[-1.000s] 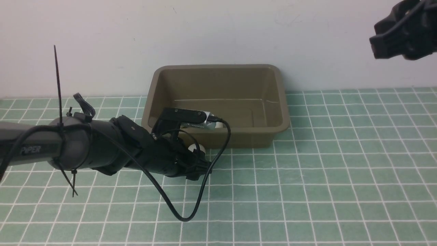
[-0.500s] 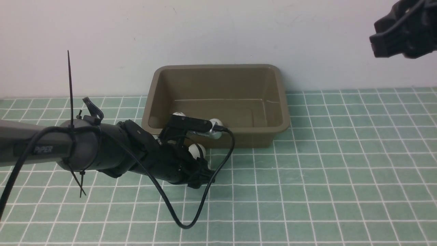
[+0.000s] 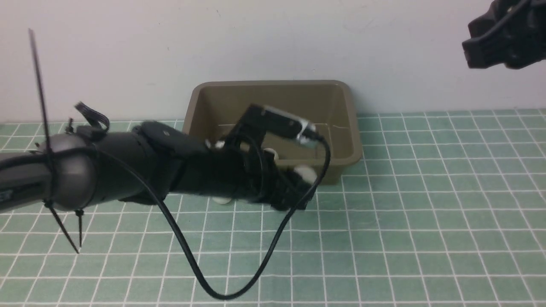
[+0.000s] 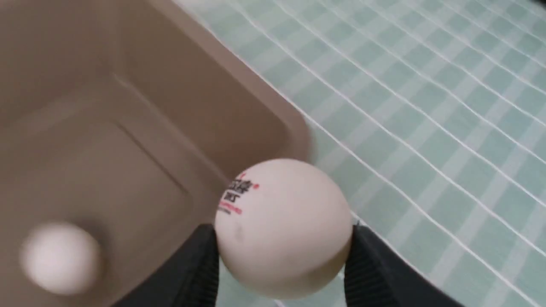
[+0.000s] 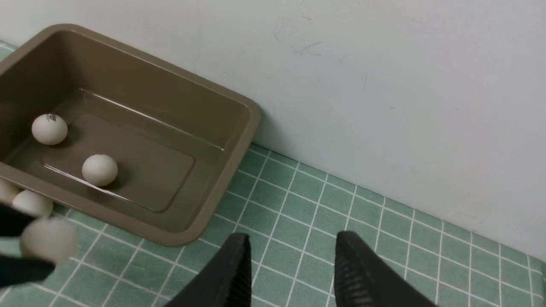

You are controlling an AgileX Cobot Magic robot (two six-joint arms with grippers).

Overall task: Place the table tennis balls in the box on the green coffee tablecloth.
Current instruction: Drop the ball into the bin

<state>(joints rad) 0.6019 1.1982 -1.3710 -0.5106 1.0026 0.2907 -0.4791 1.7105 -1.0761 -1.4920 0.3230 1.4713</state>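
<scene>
My left gripper (image 3: 300,184) is shut on a white table tennis ball (image 4: 283,228) with a printed logo, held above the green coffee tablecloth (image 3: 426,213) just outside the front wall of the olive-brown box (image 3: 273,83). Two balls lie inside the box (image 5: 251,119), one (image 5: 49,128) near its end wall and one (image 5: 99,169) on the floor. Another ball (image 5: 32,204) rests on the cloth beside the box's front wall; in the front view this ball (image 3: 222,199) peeks out under my left arm. My right gripper (image 5: 292,249) hangs high at the right, open and empty.
A white wall runs directly behind the box. My left arm's black cable (image 3: 222,290) loops down over the cloth in front of the box. My right arm (image 3: 503,38) is raised at the top right corner.
My left gripper closed on a ball that lay on the cloth, lifted it and carried it right along the box's front wall. The right arm has stayed still.
</scene>
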